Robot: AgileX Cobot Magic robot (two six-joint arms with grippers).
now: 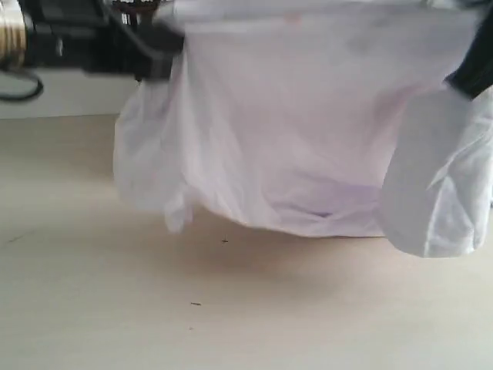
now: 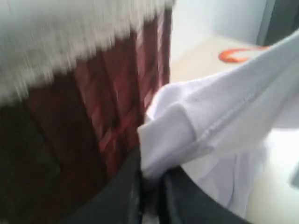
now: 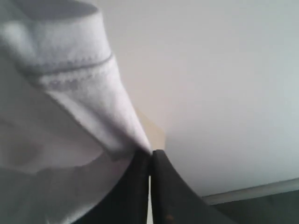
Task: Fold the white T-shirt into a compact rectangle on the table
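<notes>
1. Between the dark fingers of my left pincer (image 2: 152,198) sits a bunched fold of the white T-shirt (image 2: 205,126). The jaws are clenched on it, and a stitched seam runs along the cloth that spills out of them.
2. My right pincer (image 3: 150,184) is clenched too, its two fingers pressed flat together. A pinch of the same shirt runs into their tips, and a double-stitched hem (image 3: 70,70) hangs just beside them.
3. From the exterior camera, the shirt hangs as a wide sheet between my two arms, with my left arm (image 1: 85,42) at its upper left corner and my right arm (image 1: 474,69) at its upper right.
4. A rounded lobe of cloth (image 1: 439,193) droops on the right side of that sheet.
5. The shirt's lower edge sags low over the worktop (image 1: 231,308), with a soft shadow under it. I cannot tell whether the edge touches.
6. Close beside my left pincer stands a dark brown wicker basket (image 2: 70,140) with a white lace rim (image 2: 56,42), both blurred.
7. Farther off, an orange curved thing (image 2: 238,54) lies on the worktop, too blurred for me to name.
</notes>
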